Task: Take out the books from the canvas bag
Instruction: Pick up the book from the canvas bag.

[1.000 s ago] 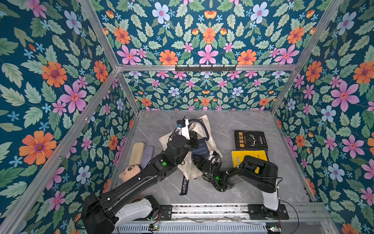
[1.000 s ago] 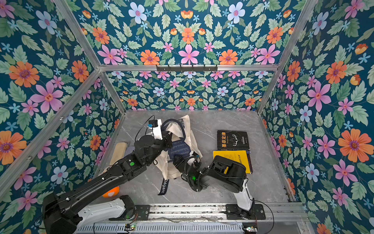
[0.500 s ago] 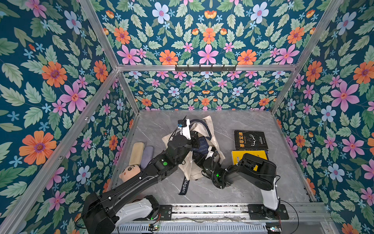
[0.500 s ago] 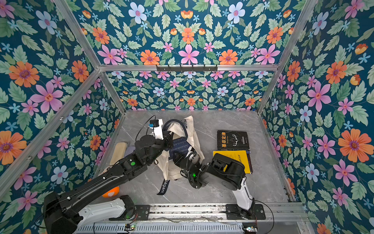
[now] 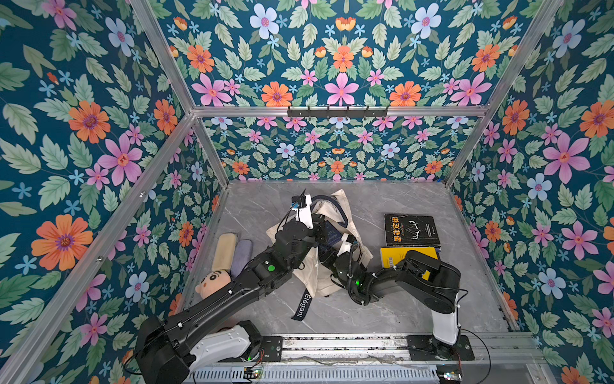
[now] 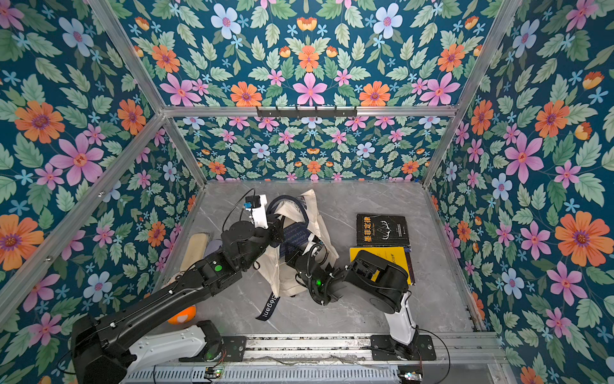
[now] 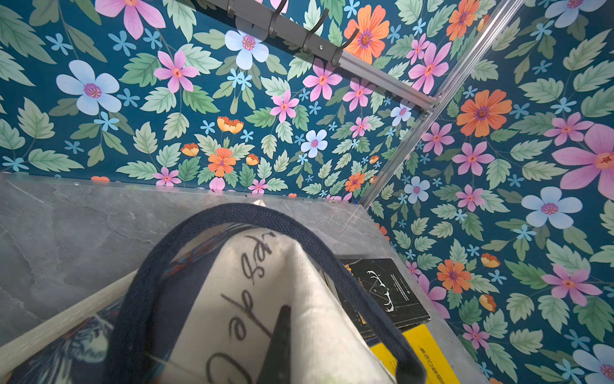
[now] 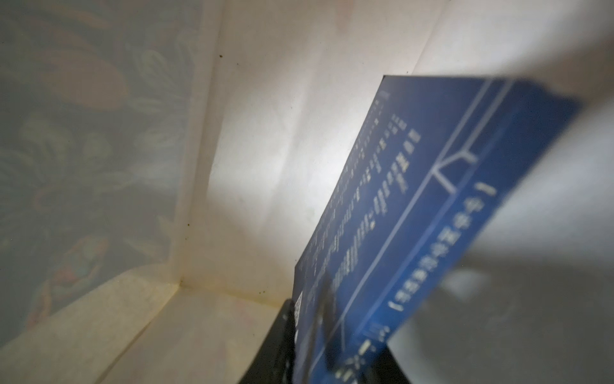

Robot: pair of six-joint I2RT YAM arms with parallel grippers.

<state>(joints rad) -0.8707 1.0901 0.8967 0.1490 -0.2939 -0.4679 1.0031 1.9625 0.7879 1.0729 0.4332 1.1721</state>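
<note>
Two are out: the black book (image 5: 412, 229) and yellow book (image 5: 393, 258) lie on the table (image 5: 382, 309). The blue book (image 8: 415, 216) sits inside the canvas bag (image 5: 332, 206), whose rim the left gripper (image 5: 319, 226) pinches tight. The right gripper (image 8: 362, 352) straddles that book; whether it bites, I cannot tell. A shallow hold could slip, or snagged cloth drag the bag.

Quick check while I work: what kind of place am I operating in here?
Probably a purpose-built robot test booth, not a real room: floral-printed panels on a bare aluminium frame enclose a grey tabletop, and both arms bolt to a rail along its front edge.
</note>
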